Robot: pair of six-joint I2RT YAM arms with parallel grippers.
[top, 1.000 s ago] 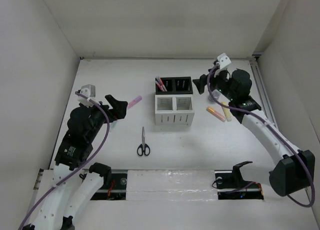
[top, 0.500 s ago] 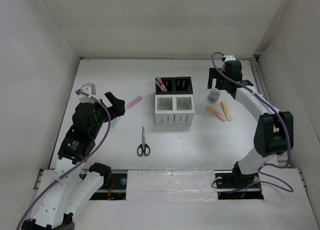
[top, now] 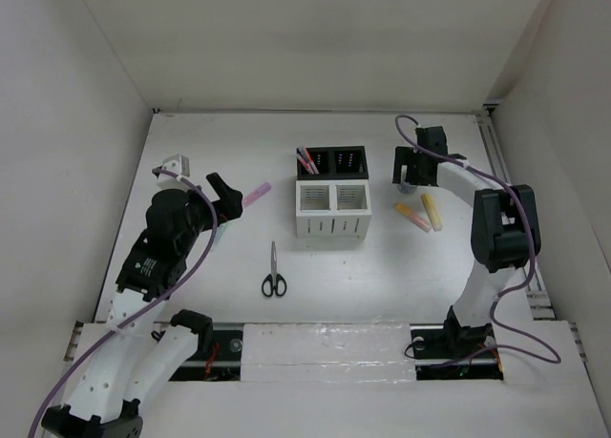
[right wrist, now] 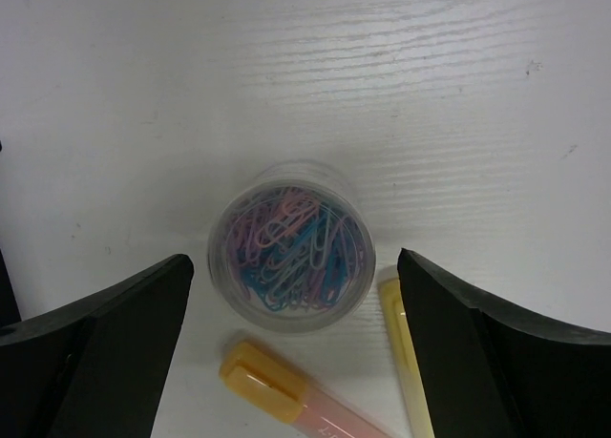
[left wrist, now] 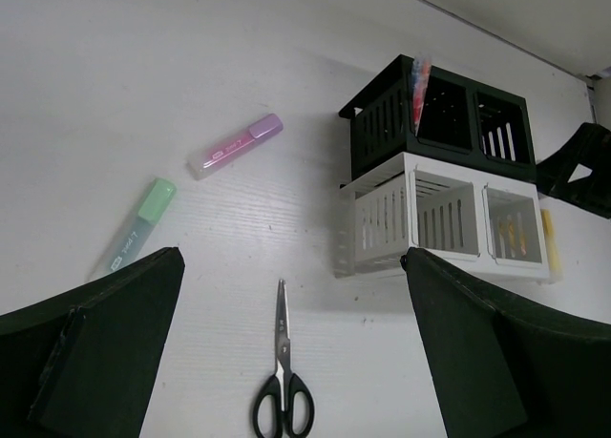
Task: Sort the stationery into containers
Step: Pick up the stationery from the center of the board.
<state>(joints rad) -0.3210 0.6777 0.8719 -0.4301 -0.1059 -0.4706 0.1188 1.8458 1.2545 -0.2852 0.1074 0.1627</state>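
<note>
The containers are a black pair (top: pixel 330 153) joined to a white pair (top: pixel 332 226); pens (top: pixel 306 158) stand in the left black compartment. My right gripper (right wrist: pixel 293 259) hangs open straight above a round clear tub of coloured paper clips (right wrist: pixel 291 247), a finger on each side and neither touching it. An orange highlighter (right wrist: pixel 277 385) and a yellow one (right wrist: pixel 406 352) lie just beside the tub. My left gripper (left wrist: pixel 292 255) is open and empty behind and to the left of black-handled scissors (left wrist: pixel 282 381). Pink (left wrist: pixel 236 145) and green (left wrist: pixel 134 230) highlighters lie to the scissors' left.
White walls close the table in at the back and on both sides. In the top view the right gripper (top: pixel 409 169) covers most of the tub. The left gripper (top: pixel 221 192) sits close to the pink highlighter (top: pixel 255 194), with the scissors (top: pixel 274 271) nearer the front.
The right wrist has swung round and come down over the paper-clip tub. The left arm has crept slightly toward the back. No item has moved.
</note>
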